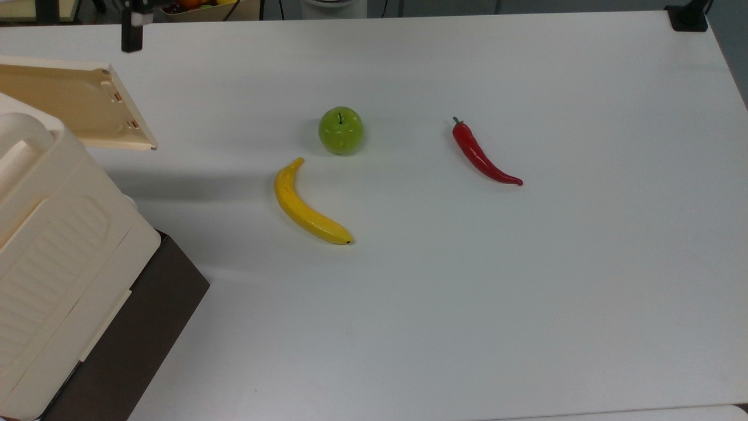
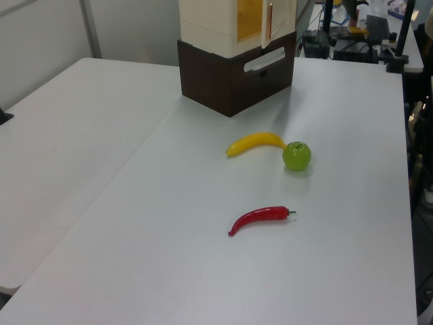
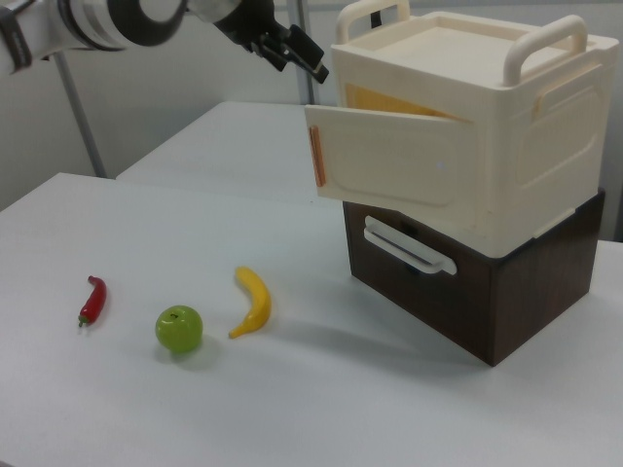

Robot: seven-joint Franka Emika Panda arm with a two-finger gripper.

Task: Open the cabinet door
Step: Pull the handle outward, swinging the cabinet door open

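A: Where's the door [image 3: 389, 161]?

B: Swung out from the cabinet [image 3: 487, 126], hinged on the side toward the right view's right, its free edge with the orange-brown latch slots pointing to the right view's left. In the top view the door [image 1: 76, 105] juts out from the cabinet [image 1: 52, 245] over the counter [image 1: 526, 292], recessed face up toward the camera.

A: And the cabinet itself?

B: A cream box on a dark brown base [image 3: 487, 302], at the top view's left edge. Two rounded handle bars on its top show in the right view.

A: The claw?

B: The claw [image 3: 292, 47] is up above and apart from the door's free edge, at the right view's upper left. Its fingers look spread, with nothing between them. It touches nothing.

A: What else is on the counter?

B: A banana [image 1: 307, 204] nearest the cabinet, a green apple [image 1: 340, 130] just beyond the banana's tip, and a red chilli [image 1: 482, 155] well apart, toward the top view's right. None of them touch.
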